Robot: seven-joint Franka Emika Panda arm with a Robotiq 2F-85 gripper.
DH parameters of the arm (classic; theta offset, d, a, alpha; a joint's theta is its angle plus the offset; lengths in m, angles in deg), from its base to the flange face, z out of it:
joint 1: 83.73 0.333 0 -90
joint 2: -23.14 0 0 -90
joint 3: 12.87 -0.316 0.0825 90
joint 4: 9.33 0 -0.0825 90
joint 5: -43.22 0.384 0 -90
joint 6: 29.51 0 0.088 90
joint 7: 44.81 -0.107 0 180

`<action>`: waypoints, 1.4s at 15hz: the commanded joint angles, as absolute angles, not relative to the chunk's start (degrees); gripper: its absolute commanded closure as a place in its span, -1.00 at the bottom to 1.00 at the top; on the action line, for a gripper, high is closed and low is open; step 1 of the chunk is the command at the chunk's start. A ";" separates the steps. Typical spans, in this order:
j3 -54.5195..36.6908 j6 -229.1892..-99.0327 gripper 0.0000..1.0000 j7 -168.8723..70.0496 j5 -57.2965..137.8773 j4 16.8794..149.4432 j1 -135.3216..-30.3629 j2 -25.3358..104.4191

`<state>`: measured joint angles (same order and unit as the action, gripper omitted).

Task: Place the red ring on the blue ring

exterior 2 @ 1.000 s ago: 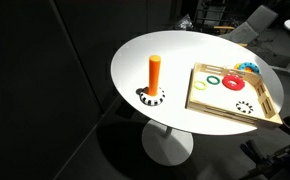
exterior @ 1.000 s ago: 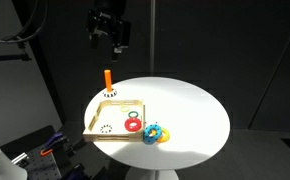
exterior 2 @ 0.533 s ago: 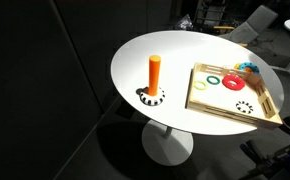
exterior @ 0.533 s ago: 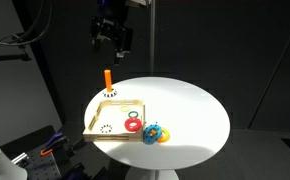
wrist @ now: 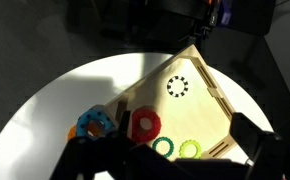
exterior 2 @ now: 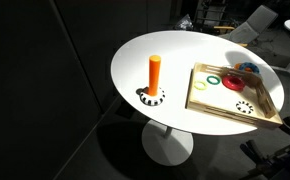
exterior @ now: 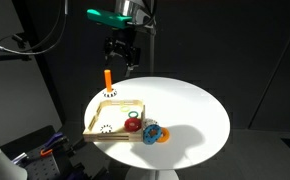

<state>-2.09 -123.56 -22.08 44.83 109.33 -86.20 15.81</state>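
Note:
The red ring [exterior: 132, 125] lies inside the wooden tray [exterior: 103, 112] near one corner; it also shows in the exterior view [exterior 2: 232, 83] and in the wrist view [wrist: 145, 123]. The blue ring [exterior: 152, 130] lies just outside the tray on the white table, touching a yellow ring [exterior: 160, 137]. It also shows in the wrist view [wrist: 93, 122]. My gripper [exterior: 122, 52] hangs high above the table, open and empty. In the wrist view its fingers [wrist: 171, 162] frame the tray from above.
An orange upright peg [exterior: 107, 79] stands on the table beyond the tray, also seen in the exterior view [exterior 2: 155, 74]. A green ring [wrist: 164, 147] and a lime ring [wrist: 189, 149] lie in the tray. The round table [exterior: 195, 105] ends close around the tray.
My gripper has moved sideways toward the table's middle and come lower. Its shadow now falls over the rings. The rings have not moved.

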 commanded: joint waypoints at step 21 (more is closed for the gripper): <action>-10.86 -149.27 -1.00 -39.19 39.66 117.27 -84.84 27.23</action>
